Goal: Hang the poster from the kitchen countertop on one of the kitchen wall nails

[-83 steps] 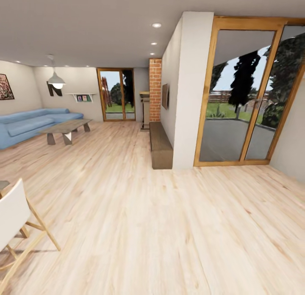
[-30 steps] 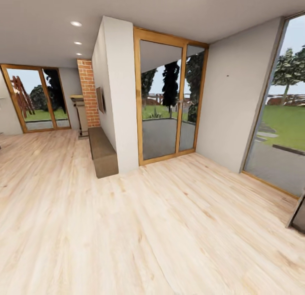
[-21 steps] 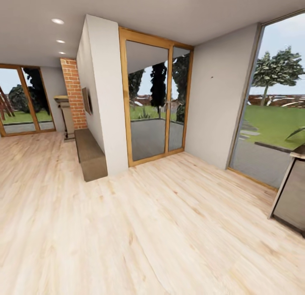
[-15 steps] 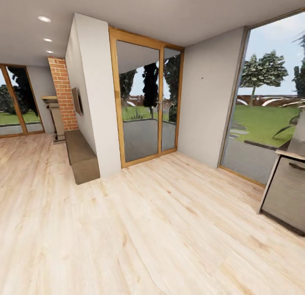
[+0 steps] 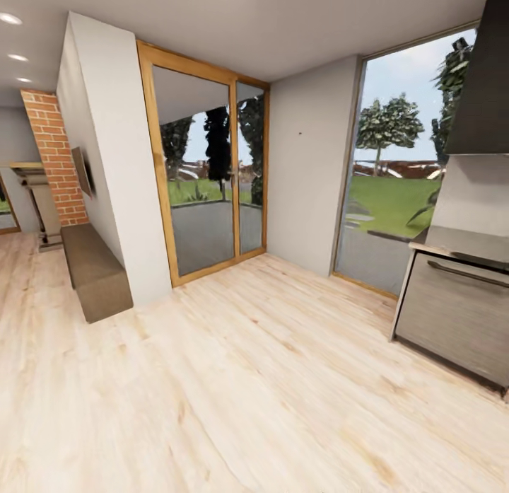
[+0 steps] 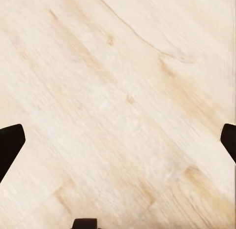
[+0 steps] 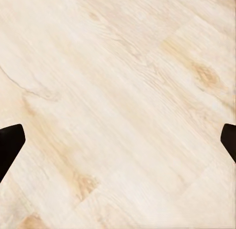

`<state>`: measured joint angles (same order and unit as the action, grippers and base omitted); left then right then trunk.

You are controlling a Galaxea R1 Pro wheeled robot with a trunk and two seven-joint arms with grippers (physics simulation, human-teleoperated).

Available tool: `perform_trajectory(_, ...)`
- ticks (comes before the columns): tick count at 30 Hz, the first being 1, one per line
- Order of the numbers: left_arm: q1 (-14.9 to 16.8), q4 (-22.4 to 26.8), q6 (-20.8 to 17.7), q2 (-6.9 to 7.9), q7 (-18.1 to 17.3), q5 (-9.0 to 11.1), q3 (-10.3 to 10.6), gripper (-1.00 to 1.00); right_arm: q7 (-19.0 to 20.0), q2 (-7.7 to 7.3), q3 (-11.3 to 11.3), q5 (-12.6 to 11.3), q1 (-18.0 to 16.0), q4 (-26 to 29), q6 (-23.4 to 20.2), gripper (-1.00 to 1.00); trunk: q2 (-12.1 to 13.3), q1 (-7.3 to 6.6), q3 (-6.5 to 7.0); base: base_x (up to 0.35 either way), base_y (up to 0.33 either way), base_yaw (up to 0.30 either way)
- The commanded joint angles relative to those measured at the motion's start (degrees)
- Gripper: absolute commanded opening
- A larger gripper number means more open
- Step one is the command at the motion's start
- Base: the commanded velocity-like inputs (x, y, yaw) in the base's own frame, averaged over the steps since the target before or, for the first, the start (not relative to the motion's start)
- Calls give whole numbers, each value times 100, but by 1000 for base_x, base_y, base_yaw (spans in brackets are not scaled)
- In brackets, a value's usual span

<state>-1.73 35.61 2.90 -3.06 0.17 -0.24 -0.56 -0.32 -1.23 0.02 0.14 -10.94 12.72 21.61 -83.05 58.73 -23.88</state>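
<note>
A tiny dark wall nail (image 5: 300,134) dots the plain pale grey wall between the wood-framed glass door and the big window. At the right edge, the end of a grey kitchen countertop (image 5: 459,242) tops a steel-fronted unit. The poster is out of view. My left gripper (image 6: 118,143) hangs over bare wooden floor, its dark fingertips (image 6: 10,146) wide apart, open and empty. My right gripper (image 7: 118,140) is the same over the floor, open with nothing between its fingertips (image 7: 9,143).
A steel-fronted oven unit (image 5: 456,312) stands at the right under a dark wall cabinet (image 5: 484,83). A low brown bench (image 5: 95,270) runs along the white partition wall (image 5: 113,160), with a brick pillar (image 5: 53,157) behind. Pale wooden floor (image 5: 233,380) lies ahead.
The camera has swung to the right: the sofa room has slid out at the left, and the nail wall, big window and kitchen unit have come into the picture.
</note>
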Motion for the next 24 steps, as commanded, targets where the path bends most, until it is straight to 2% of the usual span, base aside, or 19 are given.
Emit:
perform_trajectory(1,-3,8,7,-2,2,-2,-6,100,-3,0,2,2,-5,-7,19,100,-3,0,-2,0,0,-299)
perform_trajectory(24,-3,8,8,-2,1,-3,-6,100,-3,0,-1,4,-5,-7,19,100,-3,0,58,0,0,-299)
